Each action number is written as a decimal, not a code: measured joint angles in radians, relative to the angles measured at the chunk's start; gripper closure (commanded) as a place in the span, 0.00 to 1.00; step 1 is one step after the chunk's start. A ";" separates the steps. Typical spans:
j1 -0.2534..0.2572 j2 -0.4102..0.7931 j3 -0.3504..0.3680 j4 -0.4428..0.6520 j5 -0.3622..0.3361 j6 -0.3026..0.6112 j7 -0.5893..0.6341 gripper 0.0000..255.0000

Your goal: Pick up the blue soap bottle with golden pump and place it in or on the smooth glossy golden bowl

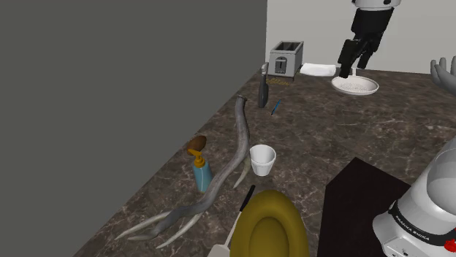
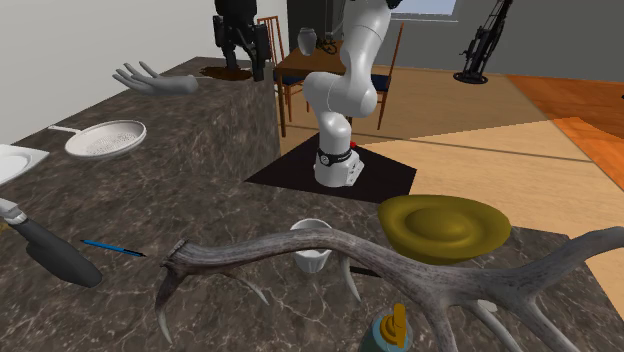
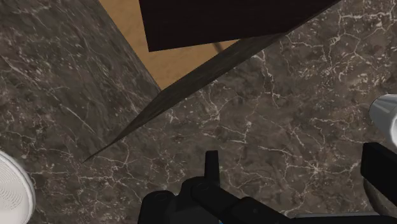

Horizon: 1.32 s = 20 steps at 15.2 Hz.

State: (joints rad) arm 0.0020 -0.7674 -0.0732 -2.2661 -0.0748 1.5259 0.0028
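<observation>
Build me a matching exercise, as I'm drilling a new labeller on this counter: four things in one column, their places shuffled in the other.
Things:
1. soap bottle
2. golden bowl
3. white cup
4. toaster

Places:
A. at the far end of the counter
B. just on the shoulder view's right of the antler
C. at the shoulder view's bottom edge, near the dark stand
D. just on the shoulder view's left of the antler

Pairs: 1-D, 2-C, 3-B, 4-A.
</observation>
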 measured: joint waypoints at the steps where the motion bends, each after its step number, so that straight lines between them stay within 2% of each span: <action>1: 0.000 0.000 0.000 0.000 0.000 0.000 0.000 0.00; 9: 0.055 0.111 0.126 0.011 0.073 0.089 0.121 0.00; 20: 0.122 0.375 0.314 0.149 0.124 0.204 0.308 0.00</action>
State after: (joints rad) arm 0.1244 -0.3924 0.2412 -2.1176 0.0492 1.7300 0.3110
